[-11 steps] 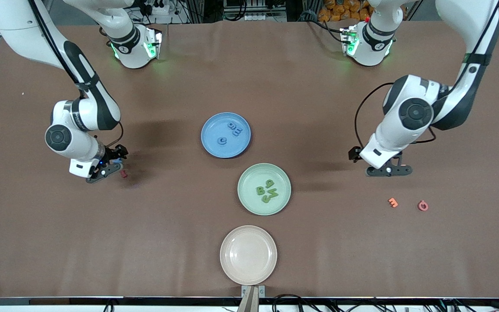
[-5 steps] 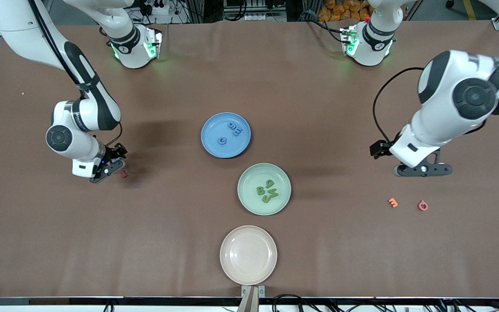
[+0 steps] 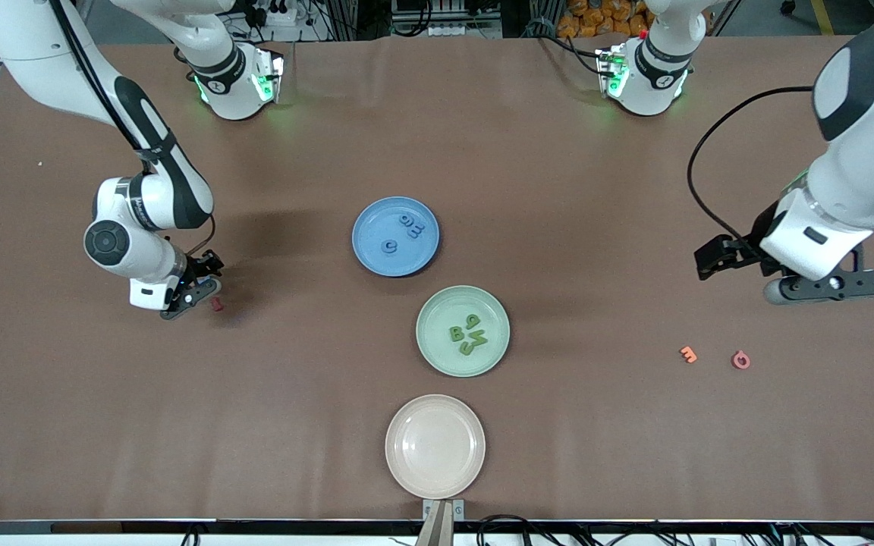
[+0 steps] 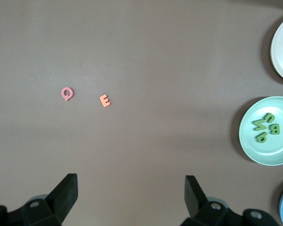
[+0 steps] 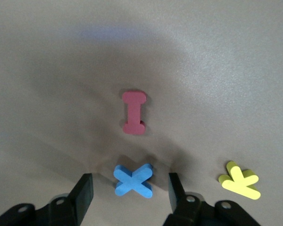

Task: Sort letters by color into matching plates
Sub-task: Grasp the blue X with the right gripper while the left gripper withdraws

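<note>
A blue X letter (image 5: 133,180) lies flat on the table between the fingers of my right gripper (image 5: 129,190), which is open, with a gap on each side of the letter. In the front view this gripper (image 3: 193,293) is low over the table toward the right arm's end. The blue plate (image 3: 369,254) holds blue letters (image 3: 409,227). The green plate (image 3: 437,356) holds green letters (image 3: 467,334) and is nearer to the front camera. My left gripper (image 3: 831,287) hangs open and empty over bare table at the left arm's end. Its wrist view shows its open gripper (image 4: 131,188) and the green plate (image 4: 254,150).
A red I (image 5: 134,113) and a yellow K (image 5: 239,180) lie beside the blue X. An orange E (image 3: 688,354) and a pink Q (image 3: 740,359) lie toward the left arm's end. An empty beige plate (image 3: 407,474) sits nearest the front camera.
My left arm has swung toward its own end of the table, away from the plates. My right gripper's fingers have drawn closer together around the blue X.
</note>
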Controlling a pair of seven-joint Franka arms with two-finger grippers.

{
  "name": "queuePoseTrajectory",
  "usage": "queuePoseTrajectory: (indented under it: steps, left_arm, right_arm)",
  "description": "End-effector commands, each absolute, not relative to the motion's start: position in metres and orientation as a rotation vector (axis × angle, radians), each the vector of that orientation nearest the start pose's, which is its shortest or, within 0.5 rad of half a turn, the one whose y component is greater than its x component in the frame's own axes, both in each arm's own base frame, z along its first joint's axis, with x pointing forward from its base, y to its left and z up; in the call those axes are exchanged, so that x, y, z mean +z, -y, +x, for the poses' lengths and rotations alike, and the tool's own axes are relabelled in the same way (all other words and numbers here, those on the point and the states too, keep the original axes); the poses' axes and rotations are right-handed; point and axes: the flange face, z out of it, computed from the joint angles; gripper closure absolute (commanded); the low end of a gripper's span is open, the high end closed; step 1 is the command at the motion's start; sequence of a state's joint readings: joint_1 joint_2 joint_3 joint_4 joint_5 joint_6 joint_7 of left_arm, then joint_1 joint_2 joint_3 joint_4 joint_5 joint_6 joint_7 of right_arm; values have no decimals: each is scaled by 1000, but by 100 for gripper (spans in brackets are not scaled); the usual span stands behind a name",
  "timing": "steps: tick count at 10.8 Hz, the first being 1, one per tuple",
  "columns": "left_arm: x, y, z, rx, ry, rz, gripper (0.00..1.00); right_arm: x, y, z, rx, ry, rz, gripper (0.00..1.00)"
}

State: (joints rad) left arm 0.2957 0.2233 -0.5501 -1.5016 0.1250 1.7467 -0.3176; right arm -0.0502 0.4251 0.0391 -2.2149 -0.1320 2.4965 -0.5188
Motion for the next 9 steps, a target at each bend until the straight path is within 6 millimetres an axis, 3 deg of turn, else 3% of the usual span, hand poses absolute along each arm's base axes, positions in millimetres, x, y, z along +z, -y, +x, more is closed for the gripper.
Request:
queuePoseTrajectory:
  steps: [1, 3, 4, 8, 9]
  left_arm:
    - [574, 111, 614, -64, 32, -3166, 0]
    - [585, 94, 616, -76, 27, -3169, 0]
    - [584, 96, 615, -70, 0, -3166, 0]
    - [584, 83, 617, -66, -49, -3161, 0]
    - [585, 73, 618, -69, -41, -3155, 0]
  right_arm:
    - [167, 8, 530, 229, 978, -2995, 43]
    - [167, 7, 531, 227, 987, -2994, 89]
    - [167, 7, 530, 230, 992, -2993, 100]
    - [174, 5, 534, 243, 985, -2990, 100]
    - [180, 3, 537, 276, 976, -2986, 100]
